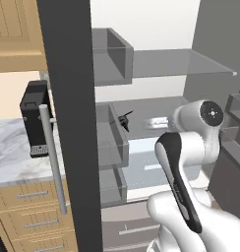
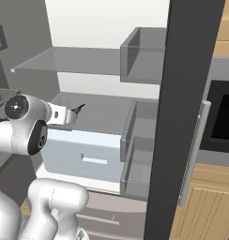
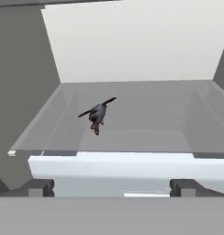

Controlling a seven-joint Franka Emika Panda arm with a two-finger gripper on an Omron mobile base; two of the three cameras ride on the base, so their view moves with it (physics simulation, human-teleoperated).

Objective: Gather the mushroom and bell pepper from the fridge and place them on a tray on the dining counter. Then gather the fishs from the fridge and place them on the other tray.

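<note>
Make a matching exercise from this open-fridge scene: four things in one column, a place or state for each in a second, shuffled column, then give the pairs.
Things:
1. fish
2. gripper
3. black coffee machine
4. pale drawer

Places or states:
A. on the marbled counter, left of the fridge
B. lying on the middle glass shelf
C. open, holding nothing
D. under the middle shelf, closed

Pairs: 1-B, 2-C, 3-A, 4-D
</note>
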